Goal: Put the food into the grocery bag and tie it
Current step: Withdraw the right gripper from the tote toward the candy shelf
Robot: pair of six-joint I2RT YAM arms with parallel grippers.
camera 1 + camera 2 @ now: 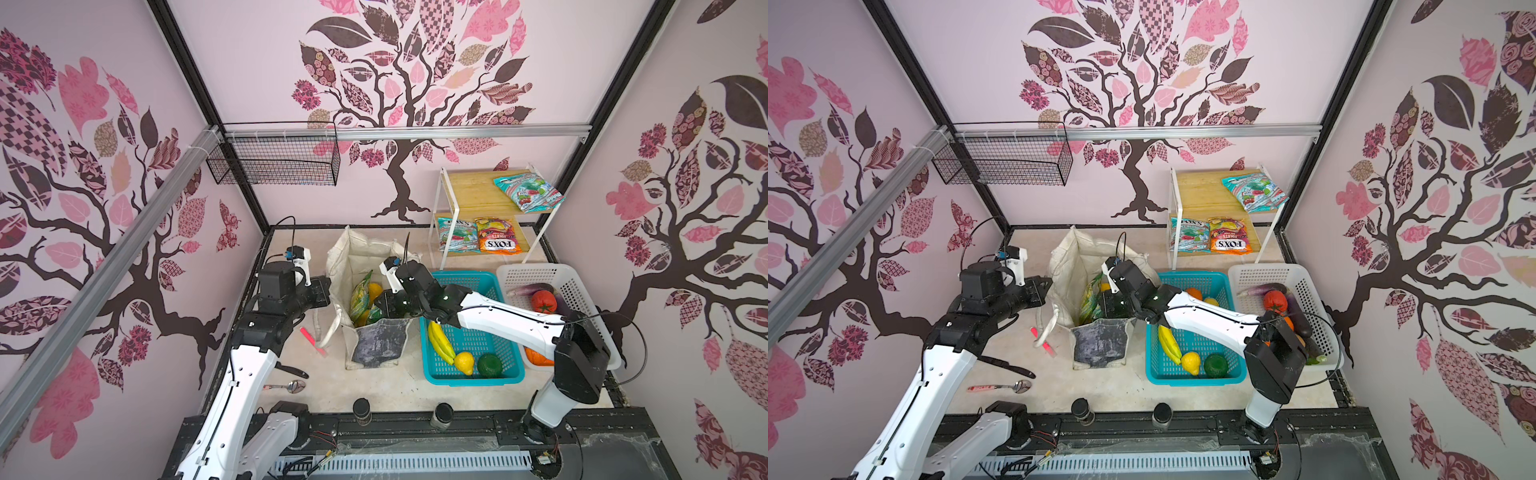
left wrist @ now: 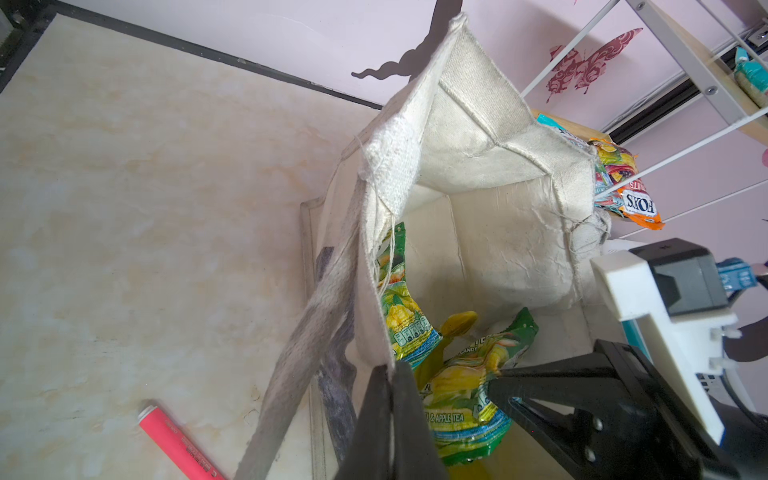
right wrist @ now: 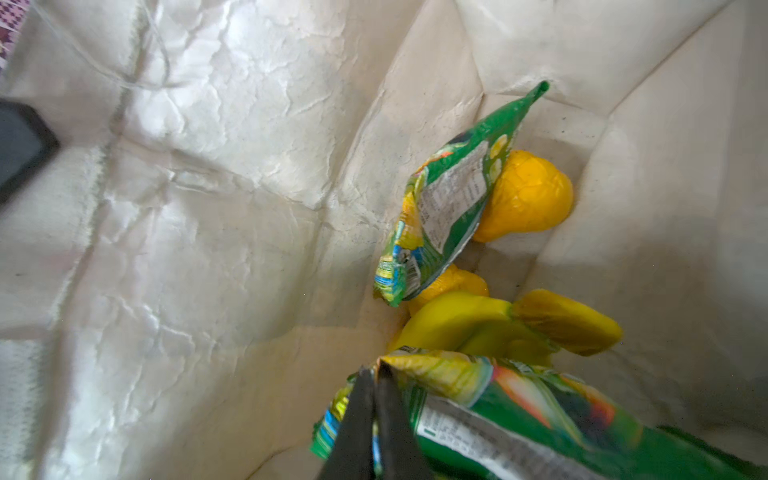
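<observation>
Packing step: my left tool (image 2: 390, 370) is clamped on the grocery bag (image 1: 359, 253) rim, centre of worktop (image 1: 374, 390). Right tool (image 3: 375, 370) is inside at a green snack packet (image 3: 519, 415), grip unclear. Next: release, lift out, fetch bananas (image 1: 441, 343).

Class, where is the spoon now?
In both top views the spoon lies front left on the table, beside the left arm, in front of the pink marker.

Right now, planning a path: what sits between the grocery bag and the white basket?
The teal basket, seen in both top views.
</observation>
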